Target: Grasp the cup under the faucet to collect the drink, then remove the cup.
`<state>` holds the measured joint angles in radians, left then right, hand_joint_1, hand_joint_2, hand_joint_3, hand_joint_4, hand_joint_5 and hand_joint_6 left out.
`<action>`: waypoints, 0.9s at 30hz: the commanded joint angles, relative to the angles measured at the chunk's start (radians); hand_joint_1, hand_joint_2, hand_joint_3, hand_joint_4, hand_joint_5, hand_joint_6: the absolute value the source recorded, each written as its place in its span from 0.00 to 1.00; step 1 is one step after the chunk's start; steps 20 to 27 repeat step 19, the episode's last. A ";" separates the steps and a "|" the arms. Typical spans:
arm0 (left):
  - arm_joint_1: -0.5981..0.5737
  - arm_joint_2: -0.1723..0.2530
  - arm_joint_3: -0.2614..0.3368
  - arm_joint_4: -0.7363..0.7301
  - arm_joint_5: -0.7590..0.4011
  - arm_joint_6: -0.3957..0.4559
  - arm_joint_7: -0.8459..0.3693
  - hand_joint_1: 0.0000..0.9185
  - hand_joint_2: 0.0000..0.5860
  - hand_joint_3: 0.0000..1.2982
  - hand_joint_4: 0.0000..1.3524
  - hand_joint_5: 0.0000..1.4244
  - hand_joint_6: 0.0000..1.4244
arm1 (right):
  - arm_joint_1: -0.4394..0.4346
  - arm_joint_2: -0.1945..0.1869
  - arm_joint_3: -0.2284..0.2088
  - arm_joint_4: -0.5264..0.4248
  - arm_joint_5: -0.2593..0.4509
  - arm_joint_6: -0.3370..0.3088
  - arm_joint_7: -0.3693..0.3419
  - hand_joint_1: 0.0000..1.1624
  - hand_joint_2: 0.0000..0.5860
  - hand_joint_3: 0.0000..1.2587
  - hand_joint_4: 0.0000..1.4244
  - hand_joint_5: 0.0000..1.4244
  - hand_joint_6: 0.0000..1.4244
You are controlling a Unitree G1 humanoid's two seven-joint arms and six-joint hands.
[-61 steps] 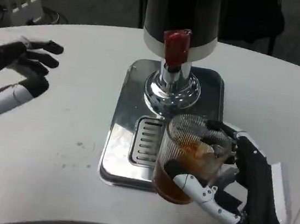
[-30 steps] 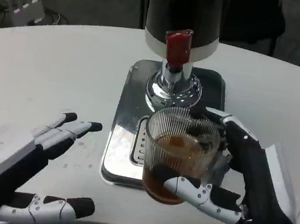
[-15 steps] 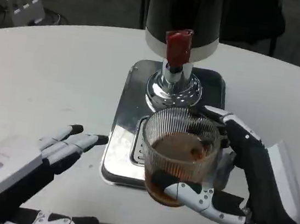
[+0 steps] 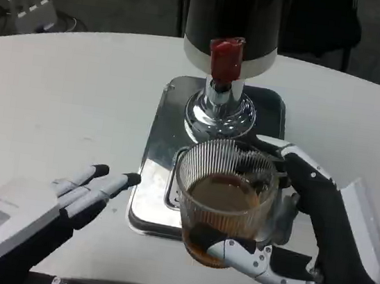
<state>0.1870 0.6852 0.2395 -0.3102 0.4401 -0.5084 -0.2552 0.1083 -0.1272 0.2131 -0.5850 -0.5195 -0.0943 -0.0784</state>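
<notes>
gripped cup (image 4: 223,201) in right hand (image 4: 316,250), apparently lifted off drip tray (image 4: 153,179); left hand (image 4: 40,217) spread empty beside tray. risked sloshing if tilted.

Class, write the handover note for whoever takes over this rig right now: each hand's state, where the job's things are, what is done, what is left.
Right hand: grips the cup from its right side, fingers wrapped round the lower front.
Left hand: holds nothing, fingers spread, low at the left over the table.
Cup: ribbed glass, about half full of brown drink, at the front edge of the metal tray, nearer the camera than the faucet.
Done: drink collected, cup grasped.
Left: carry the cup clear of the tray and set it down, keeping it upright.
</notes>
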 commanded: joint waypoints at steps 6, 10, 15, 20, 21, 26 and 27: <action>0.004 -0.003 -0.002 -0.002 0.004 0.019 0.001 0.00 0.19 0.03 0.00 0.00 0.10 | 0.008 0.006 -0.005 -0.055 0.010 -0.066 -0.005 0.72 0.27 0.69 0.64 0.80 0.84; 0.003 -0.001 -0.002 -0.002 0.005 0.020 0.001 0.00 0.19 0.03 0.00 0.00 0.10 | 0.012 0.001 -0.007 -0.059 0.012 -0.071 0.001 0.72 0.27 0.69 0.64 0.80 0.85; 0.001 0.002 -0.001 0.002 0.004 0.022 -0.001 0.00 0.19 0.03 0.00 0.00 0.10 | 0.019 0.001 -0.009 -0.072 0.015 -0.072 0.005 0.72 0.27 0.69 0.64 0.81 0.85; -0.004 0.003 -0.004 0.006 0.002 0.025 -0.004 0.00 0.19 0.04 0.00 0.00 0.10 | 0.032 0.001 -0.007 -0.083 0.013 -0.070 0.012 0.72 0.27 0.70 0.65 0.81 0.85; -0.004 0.003 -0.004 0.006 0.002 0.025 -0.004 0.00 0.19 0.04 0.00 0.00 0.10 | 0.032 0.001 -0.007 -0.083 0.013 -0.070 0.012 0.72 0.27 0.70 0.65 0.81 0.85; -0.004 0.003 -0.004 0.006 0.002 0.025 -0.004 0.00 0.19 0.04 0.00 0.00 0.10 | 0.032 0.001 -0.007 -0.083 0.013 -0.070 0.012 0.72 0.27 0.70 0.65 0.81 0.85; -0.004 0.003 -0.004 0.006 0.002 0.025 -0.004 0.00 0.19 0.04 0.00 0.00 0.10 | 0.032 0.001 -0.007 -0.083 0.013 -0.070 0.012 0.72 0.27 0.70 0.65 0.81 0.85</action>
